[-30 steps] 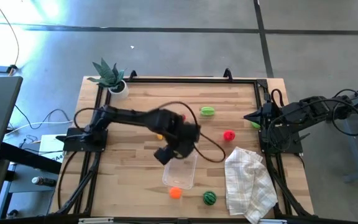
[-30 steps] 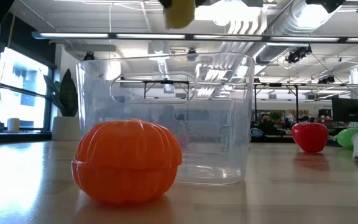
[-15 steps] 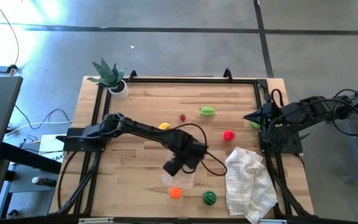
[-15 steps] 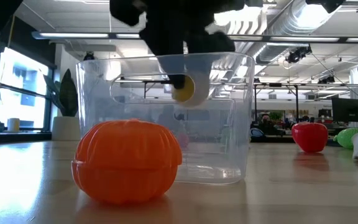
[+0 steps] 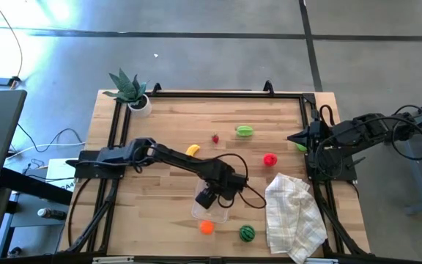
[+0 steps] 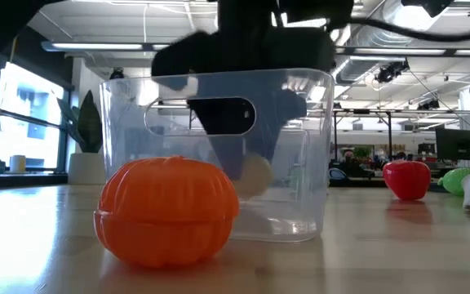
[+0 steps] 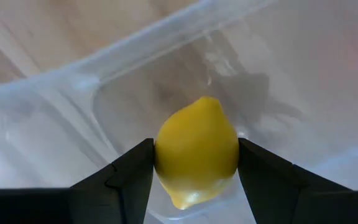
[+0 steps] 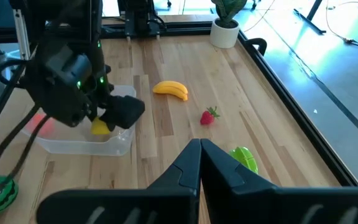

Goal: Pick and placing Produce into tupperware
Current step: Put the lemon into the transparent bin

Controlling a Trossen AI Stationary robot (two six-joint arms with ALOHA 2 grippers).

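Since the frame a second back: left claw has dropped from above the tub's rim to down inside the tupperware; the lemon, then seen high over the rim in the low view, now sits low within the clear walls, near the floor of the tub. The left arm has barely moved across the tabletop. Nothing else on the surface has shifted.

Left claw: pinching the lemon, one dark finger on each side, fruit pointed end up in the wrist view. Whether the lemon touches the tub floor, cannot tell.

Lemon: bright yellow, smooth, glossy, oval with a small nub. Through the tub wall in the low view it reads as a pale blurred ball.

Tupperware: clear, rounded corners, open top, standing near the front middle of the tabletop.

Other produce, all outside the tub:
- orange pumpkin just in front of the tub
- striped watermelon near it, beside the white cloth
- banana and small strawberry behind the tub
- green piece further back
- red piece to the right

Right claw: pressed together, empty, parked at the right edge of the tabletop
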